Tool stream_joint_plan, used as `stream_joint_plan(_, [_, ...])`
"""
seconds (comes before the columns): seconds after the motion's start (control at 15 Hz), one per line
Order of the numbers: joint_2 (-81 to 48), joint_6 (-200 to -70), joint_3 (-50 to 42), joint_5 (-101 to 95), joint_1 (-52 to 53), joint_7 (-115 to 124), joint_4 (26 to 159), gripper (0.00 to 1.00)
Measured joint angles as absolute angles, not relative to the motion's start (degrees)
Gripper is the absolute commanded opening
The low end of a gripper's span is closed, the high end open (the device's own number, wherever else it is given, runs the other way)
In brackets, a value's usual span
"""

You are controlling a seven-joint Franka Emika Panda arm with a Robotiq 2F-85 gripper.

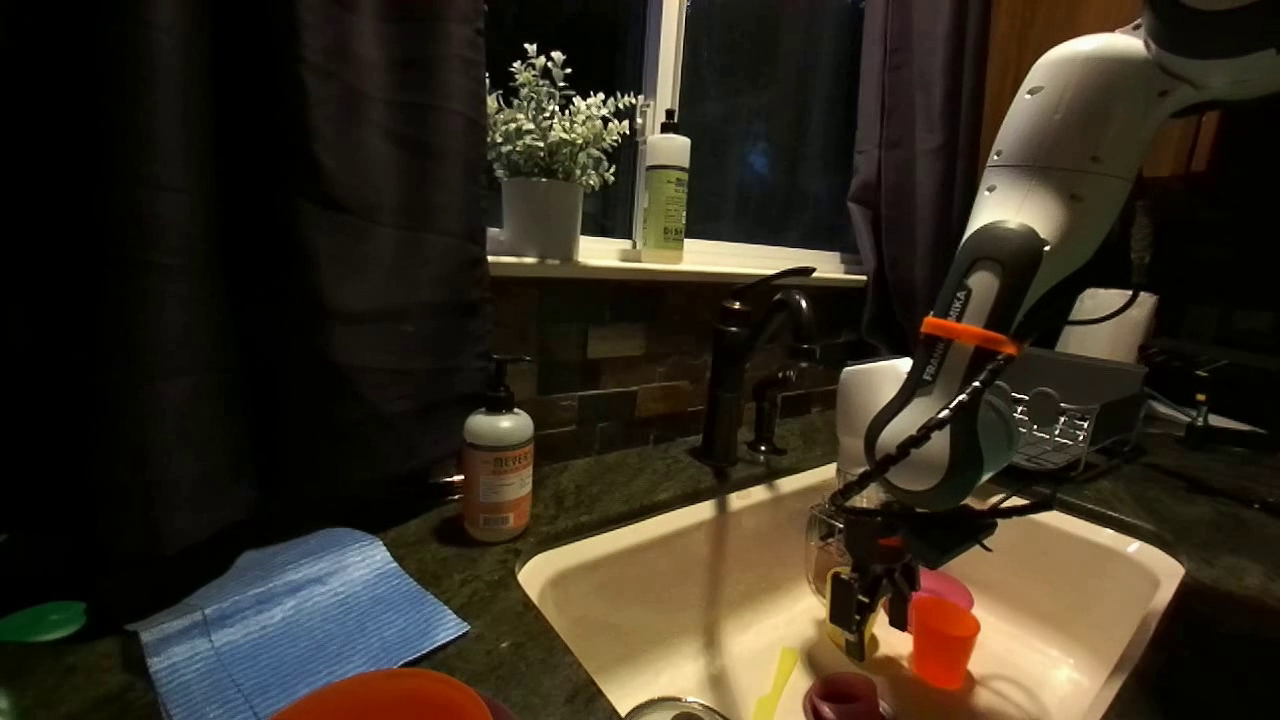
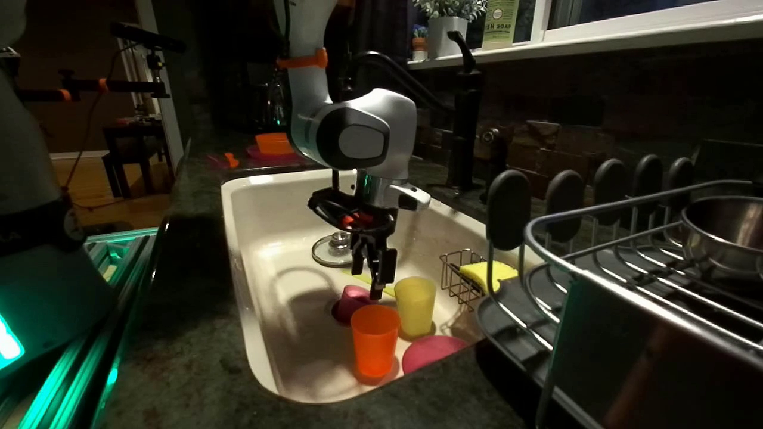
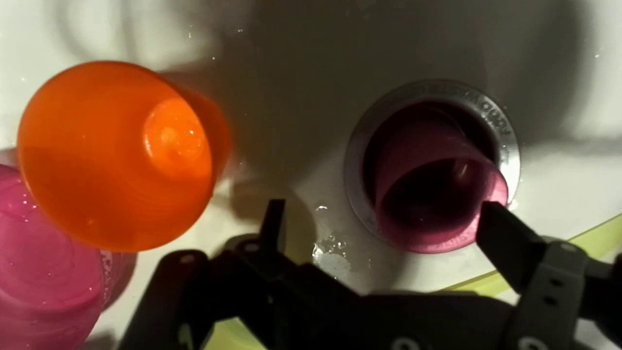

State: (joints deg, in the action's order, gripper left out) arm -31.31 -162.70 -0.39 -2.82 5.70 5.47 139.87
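- A white jointed robot arm (image 1: 1060,180) is bearing "FRANK" and "MIKA" on a dark strip (image 1: 938,362); an orange plastic band (image 1: 969,335) is covering the letters between.
- An orange-labelled plastic pump bottle (image 1: 498,480) is showing "MEYER'S" above a small barcode (image 1: 495,521); its finer print is blurring beyond reading.
- A green-labelled plastic bottle (image 1: 666,200), standing on the pale window sill (image 1: 600,268), is showing "DISH"; in an exterior view its label (image 2: 501,18) is also reading "SOAP".
- A round silvery metal drain ring (image 3: 430,90) is carrying "FOOD WASTE", appearing upside down in the wrist view; its other letters are looking too unclear to read.
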Motion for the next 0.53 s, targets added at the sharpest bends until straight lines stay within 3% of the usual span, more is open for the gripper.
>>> stream_joint_plan(0.33, [-33.0,-162.9,0.1,-1.4,5.2,5.5,139.3,0.98])
stream_joint_plan(0.53, [-34.1,-162.9,0.7,-0.9,4.4,5.3,138.7,0.9])
